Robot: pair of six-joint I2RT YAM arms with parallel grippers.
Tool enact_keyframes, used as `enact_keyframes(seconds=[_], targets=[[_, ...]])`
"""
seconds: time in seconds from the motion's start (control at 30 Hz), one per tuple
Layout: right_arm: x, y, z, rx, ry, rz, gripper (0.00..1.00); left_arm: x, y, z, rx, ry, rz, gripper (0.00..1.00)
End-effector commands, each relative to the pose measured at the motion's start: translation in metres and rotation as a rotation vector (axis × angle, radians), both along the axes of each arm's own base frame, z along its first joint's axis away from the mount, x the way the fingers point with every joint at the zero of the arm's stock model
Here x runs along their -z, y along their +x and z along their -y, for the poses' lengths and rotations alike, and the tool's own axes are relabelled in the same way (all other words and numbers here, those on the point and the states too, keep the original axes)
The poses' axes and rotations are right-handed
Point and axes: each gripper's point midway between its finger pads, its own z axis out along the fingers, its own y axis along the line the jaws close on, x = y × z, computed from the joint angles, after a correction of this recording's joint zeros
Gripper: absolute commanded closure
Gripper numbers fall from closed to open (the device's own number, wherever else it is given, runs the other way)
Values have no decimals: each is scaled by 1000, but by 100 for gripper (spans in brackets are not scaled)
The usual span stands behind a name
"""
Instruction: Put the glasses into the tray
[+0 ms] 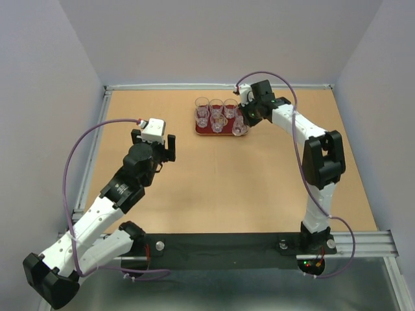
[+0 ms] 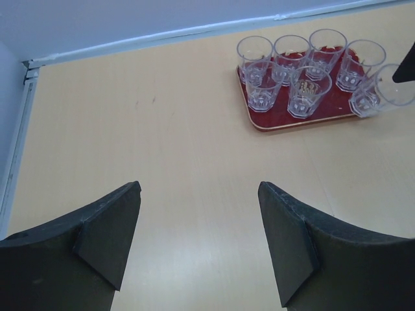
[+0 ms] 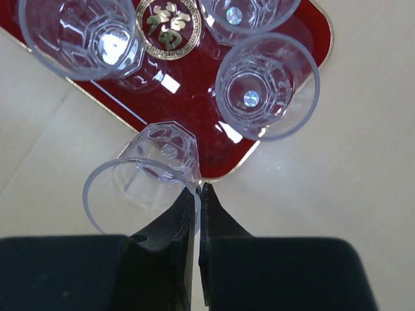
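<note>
The left gripper [image 2: 199,194] hovers over the bare tabletop [image 1: 214,188], jaws spread wide and holding nothing, well apart from the work. To its right, at the far side of the tabletop, lies the dark-red tray [image 2: 277,118], already carrying a cluster of upright glasses [image 2: 309,91]. At the tray's near right corner, the right gripper [image 3: 198,194] pinches the rim wall of one more glass [image 3: 162,152], fingers closed tight on the thin edge. That glass is tilted: its long axis leans off vertical, base over the tray's corner rim, mouth tipped outward over the tabletop toward the gripper. Whether the base touches the tray cannot be told. To finish the placement cleanly, the glass likely needs carrying a little further inward so the base clears the raised rim, then righting until the base sits flat, keeping off the neighbouring glass before the fingers let go.
</note>
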Motion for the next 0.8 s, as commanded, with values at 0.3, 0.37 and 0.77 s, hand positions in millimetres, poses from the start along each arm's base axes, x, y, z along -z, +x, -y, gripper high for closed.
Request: enact_keyframes(seconds=[0.3,0.37,0.77], targets=[[-31,59,-34,117,4,181,100,-13,3,-6,-27,-16,55,15],[-29,62,-39,114,7,183,99,-13,3,-6,-27,-16,55,15],[-7,54,-49,86,-16,146,92,-14,2,-5,-21,-20,58,15]])
